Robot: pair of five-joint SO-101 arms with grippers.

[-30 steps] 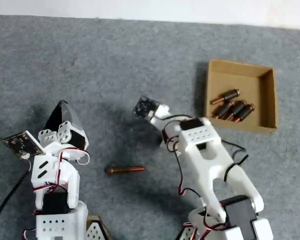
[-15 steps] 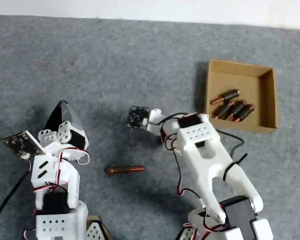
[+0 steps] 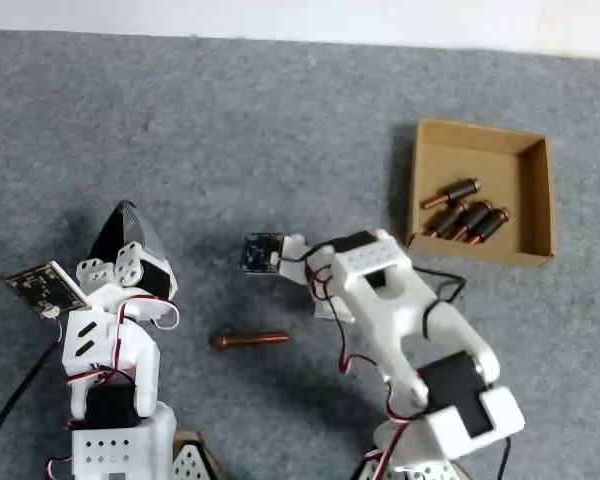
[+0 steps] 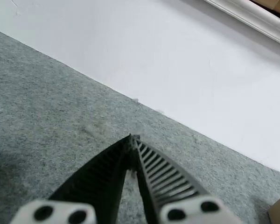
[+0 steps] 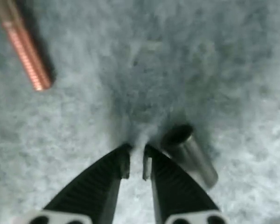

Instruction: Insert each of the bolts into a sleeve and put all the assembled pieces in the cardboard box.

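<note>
Right jaws, barely parted and empty, hang low over the bench (image 3: 230, 130), sleeve (image 5: 189, 151) just beside them, bolt (image 5: 21, 46) ahead: likely lining up a grab. Left jaws clenched, parked.

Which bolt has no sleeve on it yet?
The copper bolt lying alone on the carpet; the assembled pieces in the cardboard box all wear sleeves.
</note>
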